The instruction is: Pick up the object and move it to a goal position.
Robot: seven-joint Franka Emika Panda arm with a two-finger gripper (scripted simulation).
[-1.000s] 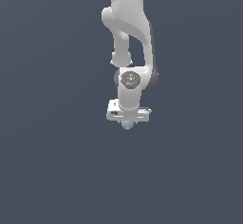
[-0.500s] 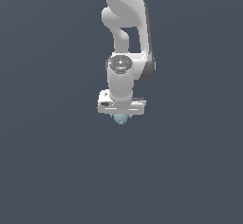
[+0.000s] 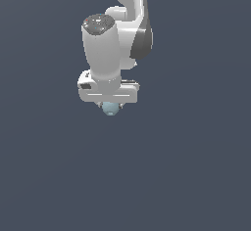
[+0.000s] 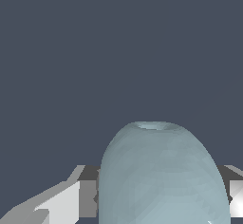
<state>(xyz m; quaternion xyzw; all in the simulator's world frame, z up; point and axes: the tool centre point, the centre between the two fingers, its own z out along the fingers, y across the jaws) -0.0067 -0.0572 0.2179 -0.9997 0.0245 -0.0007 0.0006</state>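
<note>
The pale blue-grey ball pokes out just under the white gripper in the exterior view. The gripper hangs from the white arm, raised over the dark grey floor, and is shut on the ball. Its fingers are mostly hidden behind the hand's body. In the wrist view the ball fills the space between the two fingers, one on each side of it.
A plain dark grey surface lies all around. No other objects show.
The arm has swung toward the camera and to the exterior view's left, carrying the ball with it. The ball stays held in the gripper.
</note>
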